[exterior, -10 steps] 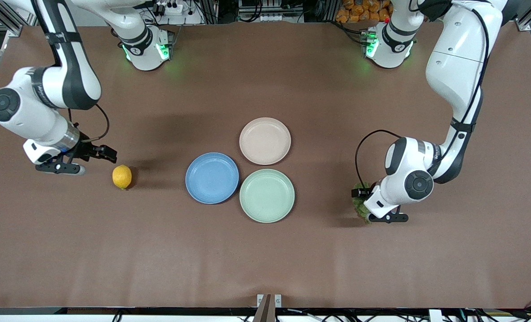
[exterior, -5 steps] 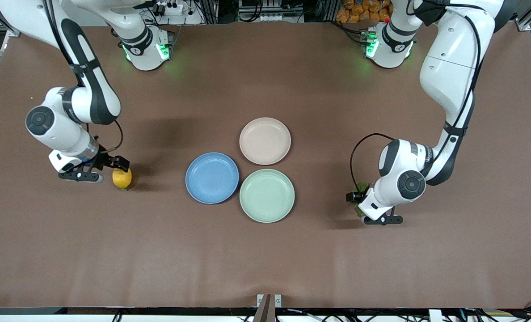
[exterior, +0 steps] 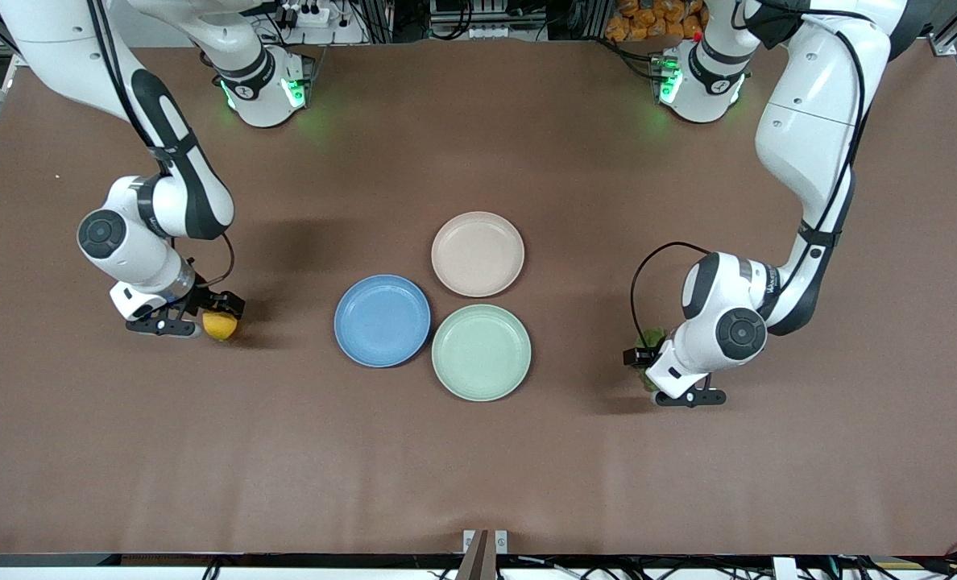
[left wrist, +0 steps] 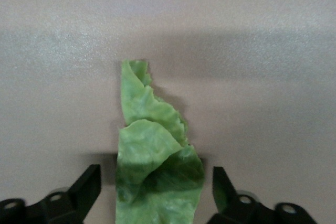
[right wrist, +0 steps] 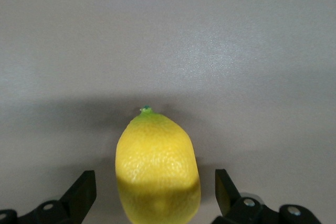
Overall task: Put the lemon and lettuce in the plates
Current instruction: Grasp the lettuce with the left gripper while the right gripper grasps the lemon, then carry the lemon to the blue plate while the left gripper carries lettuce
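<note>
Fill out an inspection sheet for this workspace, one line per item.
Surface: brown table, bare around the plates.
Job's things: lemon and lettuce on the table; blue plate and beige-pink plate empty.
Clutter: mint-green plate, empty.
Grippers: right gripper open, jaws either side of the lemon; left gripper open, jaws either side of the lettuce.
Cables: black loop on the left arm.
Surroundings: equipment, cabling and orange bagged items beyond the table's far edge.
</note>
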